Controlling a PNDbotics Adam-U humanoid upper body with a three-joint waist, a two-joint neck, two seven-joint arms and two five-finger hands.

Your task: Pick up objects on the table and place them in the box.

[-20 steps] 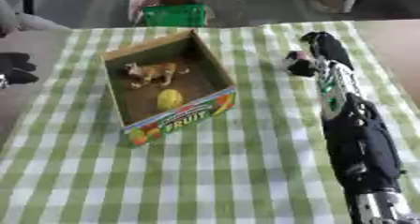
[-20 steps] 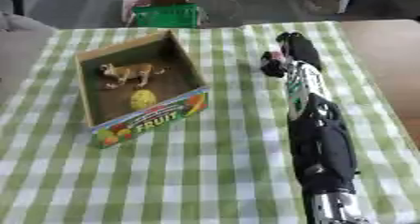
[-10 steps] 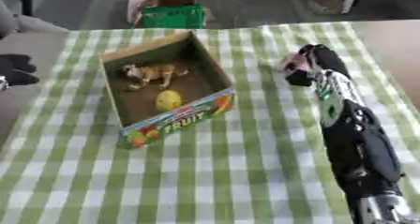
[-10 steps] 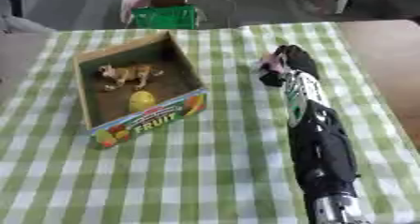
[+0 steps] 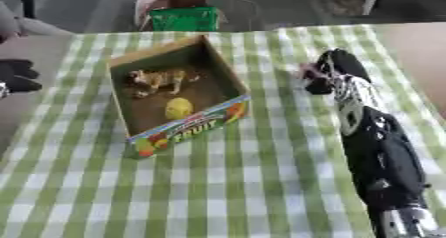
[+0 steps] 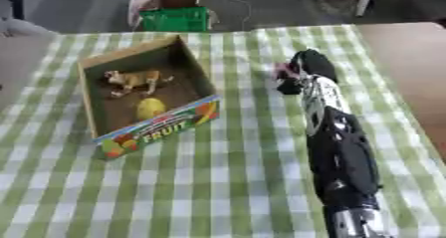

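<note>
Left hand [image 5: 17, 75] only in left eye view; right hand [image 6: 292, 77] curled, perhaps round something pink.

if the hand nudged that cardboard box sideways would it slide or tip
The box would probably slide rather than tip: it is wide and low, and sits flat on the checked cloth. It looks light, holding only a small animal figure and a yellow round thing. The cloth might bunch up under it.
</note>
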